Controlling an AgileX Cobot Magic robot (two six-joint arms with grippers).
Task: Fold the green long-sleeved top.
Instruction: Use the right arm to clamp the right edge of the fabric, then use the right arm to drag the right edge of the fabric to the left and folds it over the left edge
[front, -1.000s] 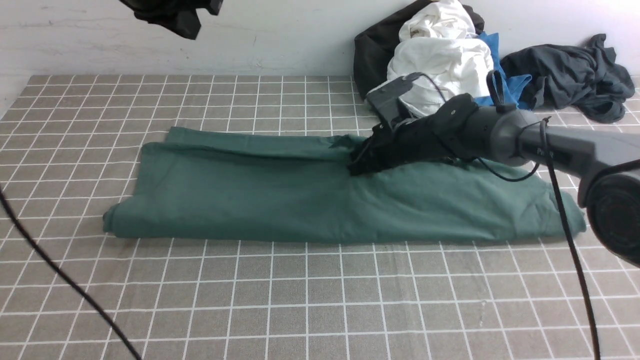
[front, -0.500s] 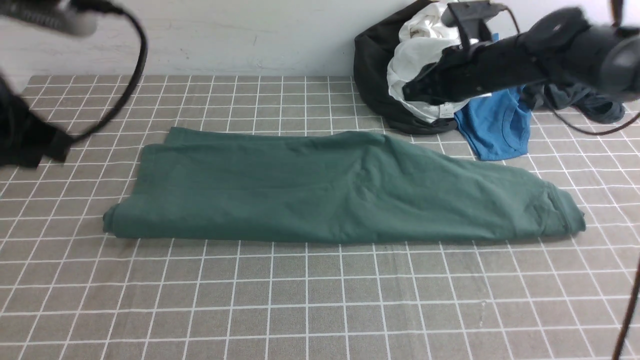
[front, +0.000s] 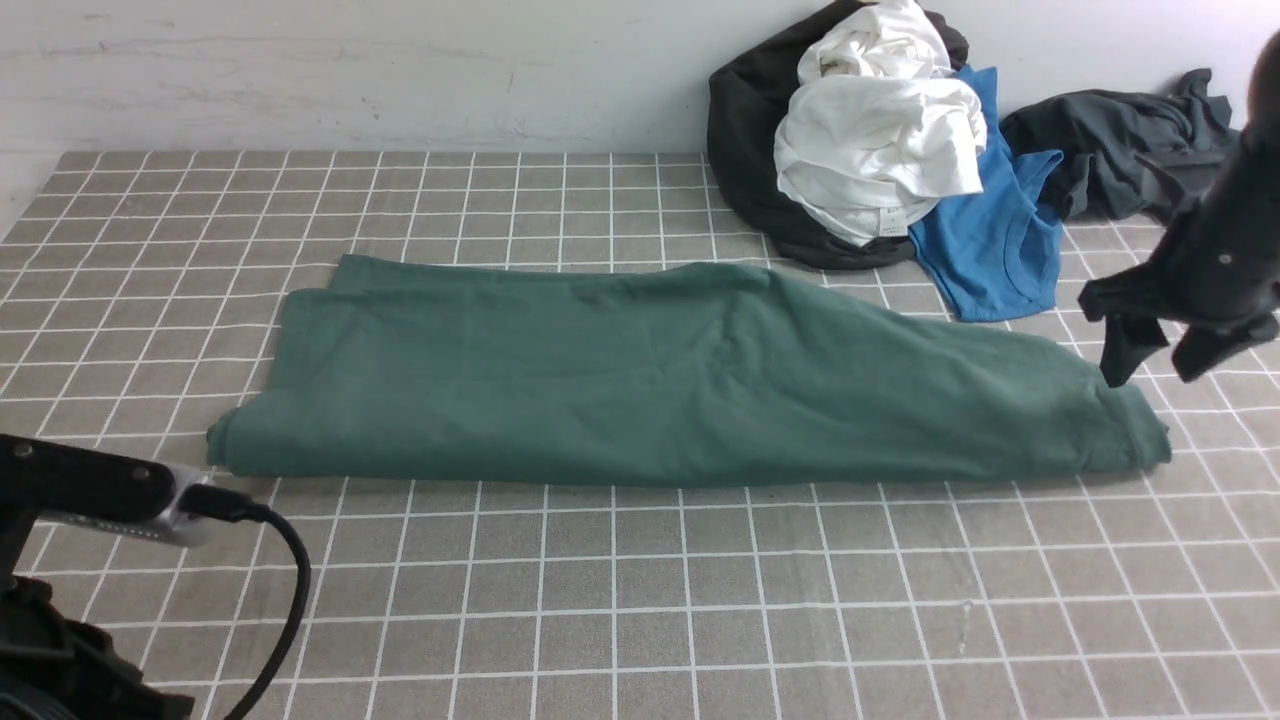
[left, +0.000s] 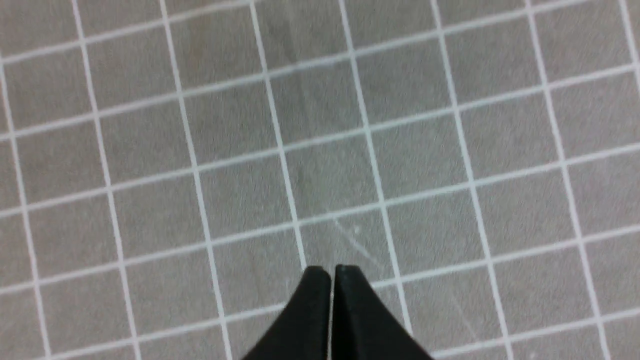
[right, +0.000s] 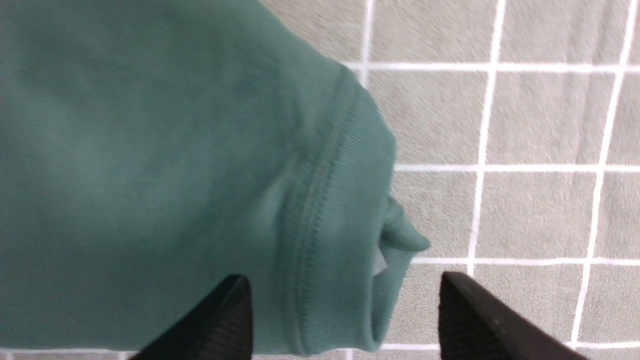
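The green long-sleeved top lies folded into a long band across the middle of the checked cloth. Its ribbed end points right, also seen in the right wrist view. My right gripper hangs open just above that ribbed right end, its jaws spread on either side of the hem, touching nothing. My left gripper is shut and empty, over bare checked cloth at the front left, well clear of the top; only its arm shows in the front view.
A pile of clothes sits at the back right by the wall: a black garment, a white one, a bright blue top and a dark grey garment. The checked tablecloth covers the table.
The right arm let go of the top's middle, rose toward the pile, then came down at the top's right end. The left arm dropped from the upper left to the front-left corner.
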